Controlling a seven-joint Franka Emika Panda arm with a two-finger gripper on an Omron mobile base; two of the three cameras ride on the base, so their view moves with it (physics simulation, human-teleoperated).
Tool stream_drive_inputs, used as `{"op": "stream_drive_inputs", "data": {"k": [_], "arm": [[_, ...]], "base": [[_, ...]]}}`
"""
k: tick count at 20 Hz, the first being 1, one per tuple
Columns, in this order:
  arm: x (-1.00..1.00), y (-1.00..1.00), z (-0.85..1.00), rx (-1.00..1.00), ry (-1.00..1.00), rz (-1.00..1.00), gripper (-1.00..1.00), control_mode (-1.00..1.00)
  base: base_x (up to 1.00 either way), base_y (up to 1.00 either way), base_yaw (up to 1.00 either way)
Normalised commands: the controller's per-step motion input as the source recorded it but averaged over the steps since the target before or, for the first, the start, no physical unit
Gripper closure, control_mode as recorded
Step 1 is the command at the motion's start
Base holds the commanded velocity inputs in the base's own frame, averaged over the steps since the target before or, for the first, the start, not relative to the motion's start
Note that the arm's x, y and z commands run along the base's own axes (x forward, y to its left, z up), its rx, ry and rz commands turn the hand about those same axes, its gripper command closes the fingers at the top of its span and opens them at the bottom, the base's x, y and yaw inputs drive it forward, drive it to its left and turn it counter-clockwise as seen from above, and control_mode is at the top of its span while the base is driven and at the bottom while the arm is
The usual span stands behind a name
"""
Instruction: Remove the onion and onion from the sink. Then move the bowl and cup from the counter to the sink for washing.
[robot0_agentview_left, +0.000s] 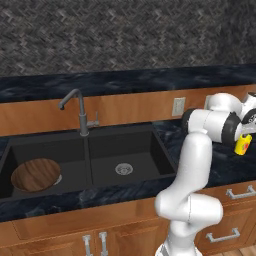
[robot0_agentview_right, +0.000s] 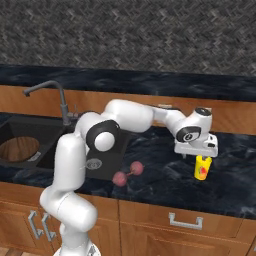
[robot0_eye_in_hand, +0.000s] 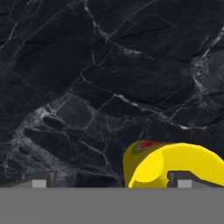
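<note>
My gripper (robot0_agentview_right: 200, 155) hangs open just above the small yellow cup (robot0_agentview_right: 201, 168), which stands on the dark counter right of the sink. In the hand view the cup (robot0_eye_in_hand: 175, 164) lies low and to the right, with the right fingertip (robot0_eye_in_hand: 180, 179) over it and the left fingertip (robot0_eye_in_hand: 41, 181) over bare counter. Both pinkish-red onions (robot0_agentview_right: 120, 178) (robot0_agentview_right: 136, 167) rest on the counter near its front edge, between the sink and the cup. The wooden bowl (robot0_agentview_left: 36, 175) sits in the left basin of the black sink (robot0_agentview_left: 150, 145). The cup (robot0_agentview_left: 243, 145) also shows at the right edge of the left base view.
A grey gooseneck faucet (robot0_agentview_left: 80, 112) rises behind the divider of the basins. The right basin holds a round metal drain (robot0_agentview_left: 123, 169). A wall outlet (robot0_agentview_left: 178, 106) sits on the wooden backsplash. Cabinet drawers with metal handles (robot0_agentview_right: 185, 220) run below the counter.
</note>
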Motion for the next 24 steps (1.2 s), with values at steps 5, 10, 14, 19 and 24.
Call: {"op": "stream_drive_inputs", "data": {"k": [5,10,14,19,24], "arm": [[0.11,-0.05,-0.14,0.00,0.00,0.01,-1.00,-1.00],[0.04,-0.08,-0.15,0.00,0.00,0.00,-1.00,-1.00],[0.03,-0.05,-0.16,0.00,0.00,0.00,-1.00,-1.00],[0.02,-0.03,-0.10,0.00,0.00,0.00,-1.00,-1.00],[-0.10,0.02,-0.15,0.00,0.00,0.00,1.00,-1.00]], "base": [[0.00,0.00,0.00],[0.00,0.00,0.00],[0.00,0.00,0.00],[0.00,0.00,0.00],[0.00,0.00,0.00]]}}
